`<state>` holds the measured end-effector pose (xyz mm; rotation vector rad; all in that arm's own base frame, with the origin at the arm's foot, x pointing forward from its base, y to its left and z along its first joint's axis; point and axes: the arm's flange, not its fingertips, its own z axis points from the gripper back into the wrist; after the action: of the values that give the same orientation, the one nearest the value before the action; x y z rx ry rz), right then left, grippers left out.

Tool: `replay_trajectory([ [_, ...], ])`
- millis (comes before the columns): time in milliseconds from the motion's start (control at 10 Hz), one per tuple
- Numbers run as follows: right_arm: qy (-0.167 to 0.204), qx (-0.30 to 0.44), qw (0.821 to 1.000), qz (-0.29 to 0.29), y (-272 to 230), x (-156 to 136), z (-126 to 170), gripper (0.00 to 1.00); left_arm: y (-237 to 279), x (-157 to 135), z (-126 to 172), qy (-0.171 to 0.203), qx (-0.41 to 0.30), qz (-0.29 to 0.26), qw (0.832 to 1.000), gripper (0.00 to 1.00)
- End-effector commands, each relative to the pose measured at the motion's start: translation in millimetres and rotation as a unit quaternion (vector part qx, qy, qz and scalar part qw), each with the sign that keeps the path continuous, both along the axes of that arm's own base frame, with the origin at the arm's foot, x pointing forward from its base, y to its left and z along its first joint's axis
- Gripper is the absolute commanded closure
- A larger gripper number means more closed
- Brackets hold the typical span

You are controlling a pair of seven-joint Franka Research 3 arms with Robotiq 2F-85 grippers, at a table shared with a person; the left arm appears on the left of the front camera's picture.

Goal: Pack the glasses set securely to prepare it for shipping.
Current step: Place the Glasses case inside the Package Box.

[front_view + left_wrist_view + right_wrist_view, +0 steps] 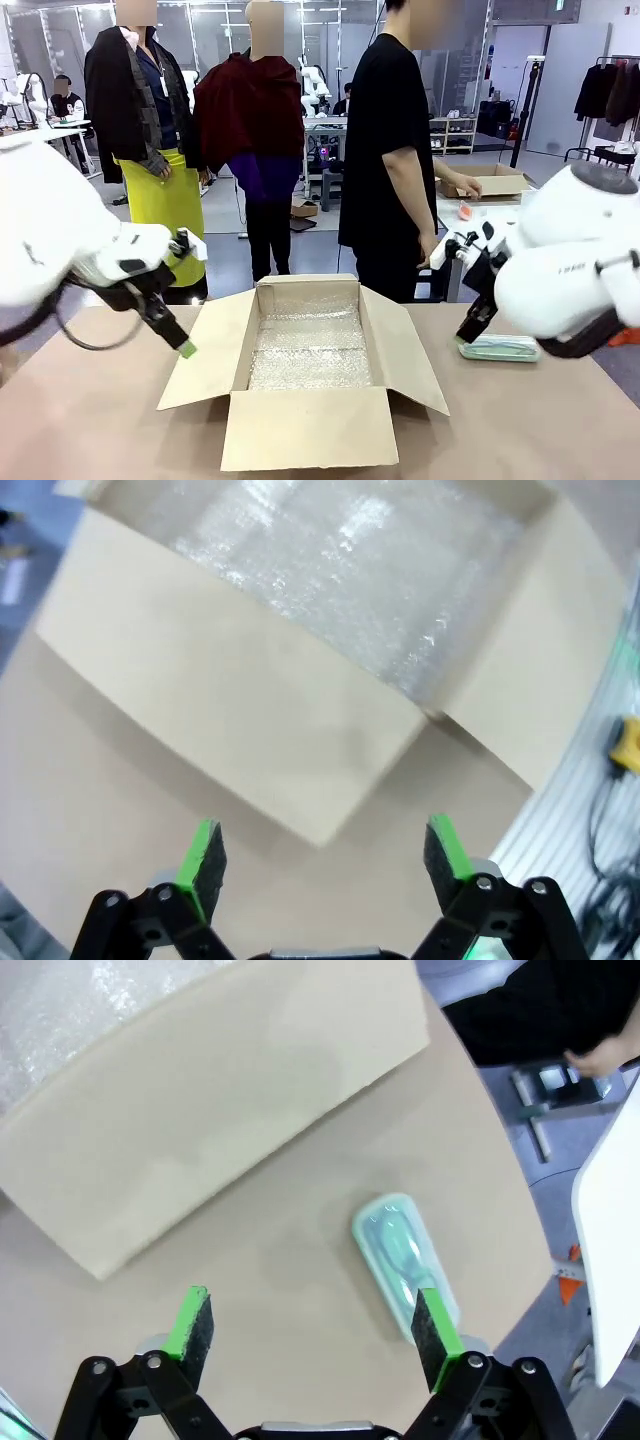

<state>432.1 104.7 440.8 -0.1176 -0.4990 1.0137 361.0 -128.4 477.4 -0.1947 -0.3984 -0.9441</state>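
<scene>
Currently my left pincer stands apart above the cardboard box flap. My right pincer, also apart, hangs over the desk beside the mint-green case.

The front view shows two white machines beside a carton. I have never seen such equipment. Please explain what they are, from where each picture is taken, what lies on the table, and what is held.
They are robot arms: a left arm and a right arm. The front picture looks across the table from between them, toward a person. The other two come from wrist cameras: one looks along the left end effector, one along the right end effector. Both are open, holding nothing. On the table stands an open cardboard box lined with bubble wrap; beside it, below the right arm, lies a mint-green glasses case.
</scene>
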Motion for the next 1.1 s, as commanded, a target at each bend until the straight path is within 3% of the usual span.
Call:
replay_trajectory([
  [0,0.010,-0.075,0.992,0.096,-32.2,28.9,18.7,0.00,34.3,-2.1,36.6,0.033,0.001,-0.088,0.996,0.00],
  [100,0.027,-0.058,0.987,0.149,-53.4,47.5,24.0,0.00,49.1,-13.1,52.7,0.024,-0.003,-0.120,0.993,0.00],
  [200,0.035,-0.092,0.981,0.166,-69.2,60.1,27.5,0.00,60.7,-22.8,66.4,0.008,-0.016,-0.124,0.992,0.00],
  [300,0.064,-0.112,0.973,0.190,-80.6,69.0,30.3,0.00,71.5,-33.9,76.2,-0.007,-0.037,-0.137,0.990,0.00],
  [500,0.095,-0.115,0.968,0.201,-87.3,84.0,26.8,0.00,83.4,-58.8,83.9,-0.035,-0.060,-0.155,0.986,0.00],
  [600,0.060,-0.111,0.979,0.160,-84.2,90.9,25.8,0.00,83.3,-62.3,84.7,-0.041,-0.065,-0.147,0.986,0.00],
  [700,0.081,-0.116,0.971,0.191,-91.7,73.0,24.6,0.00,82.4,-57.0,85.1,-0.034,-0.086,-0.100,0.991,0.00],
  [800,0.081,-0.116,0.971,0.191,-91.7,73.0,24.6,0.00,83.5,-53.1,93.7,-0.038,-0.049,-0.138,0.988,0.00],
  [1000,0.081,-0.116,0.971,0.191,-91.7,73.0,24.6,0.00,83.5,-53.1,93.7,-0.038,-0.049,-0.138,0.988,0.00],
])
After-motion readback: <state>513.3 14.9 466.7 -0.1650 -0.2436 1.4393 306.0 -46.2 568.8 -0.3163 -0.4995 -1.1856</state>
